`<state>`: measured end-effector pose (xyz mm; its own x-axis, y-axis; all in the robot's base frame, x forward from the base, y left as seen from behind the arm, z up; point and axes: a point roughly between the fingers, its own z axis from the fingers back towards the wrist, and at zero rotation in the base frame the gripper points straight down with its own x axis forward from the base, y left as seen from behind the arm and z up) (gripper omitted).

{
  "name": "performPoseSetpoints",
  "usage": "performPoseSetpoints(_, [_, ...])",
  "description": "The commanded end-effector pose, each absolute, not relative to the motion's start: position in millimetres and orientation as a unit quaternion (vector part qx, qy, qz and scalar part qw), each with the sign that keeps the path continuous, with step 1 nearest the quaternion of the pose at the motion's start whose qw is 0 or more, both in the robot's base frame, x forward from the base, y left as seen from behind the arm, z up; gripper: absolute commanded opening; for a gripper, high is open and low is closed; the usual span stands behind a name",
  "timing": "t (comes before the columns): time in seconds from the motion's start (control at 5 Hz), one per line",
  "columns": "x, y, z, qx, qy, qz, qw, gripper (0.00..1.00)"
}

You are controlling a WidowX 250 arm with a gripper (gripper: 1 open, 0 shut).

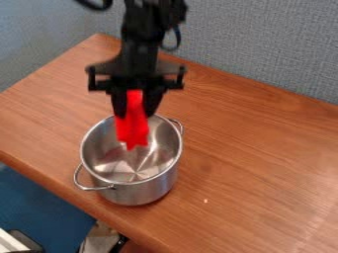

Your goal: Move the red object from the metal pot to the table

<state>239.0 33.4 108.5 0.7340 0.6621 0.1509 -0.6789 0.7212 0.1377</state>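
Camera view: our hand [133, 97] grips the red object [133, 121], hanging just above the metal pot [128, 163] near the counter's [264, 128] front edge. We judge extraction nearly done; carrying it aside and setting it down remain.

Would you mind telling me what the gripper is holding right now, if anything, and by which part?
The gripper holds the red object by its upper end; the piece hangs down from the jaws above the metal pot, its lower end about level with the rim.
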Motion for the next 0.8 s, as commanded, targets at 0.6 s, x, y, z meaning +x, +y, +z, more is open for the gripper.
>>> performPoseSetpoints(0.6, [258.8,-69.9,157.0,0.054,-0.067,0.160,0.983,0.00])
